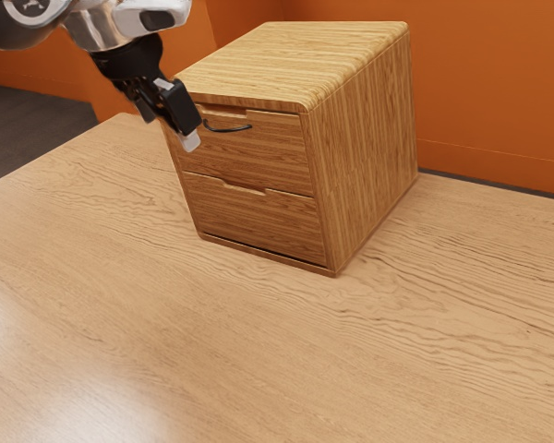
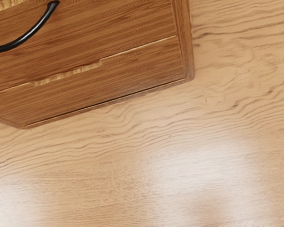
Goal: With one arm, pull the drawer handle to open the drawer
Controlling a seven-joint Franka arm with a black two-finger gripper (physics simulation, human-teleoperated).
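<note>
Where the end effector [image 1: 190, 137] hangs, the grained drawer's [image 1: 249, 155] handle [image 2: 32, 30] (black) curves.

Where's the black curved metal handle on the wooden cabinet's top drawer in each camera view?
Exterior view: the black curved handle sits on the upper drawer front, just beside the black gripper.
Wrist view: the handle curves on that same front, across the seam from the lower drawer.
Shared landmark: the notched seam between the two drawers.
</note>
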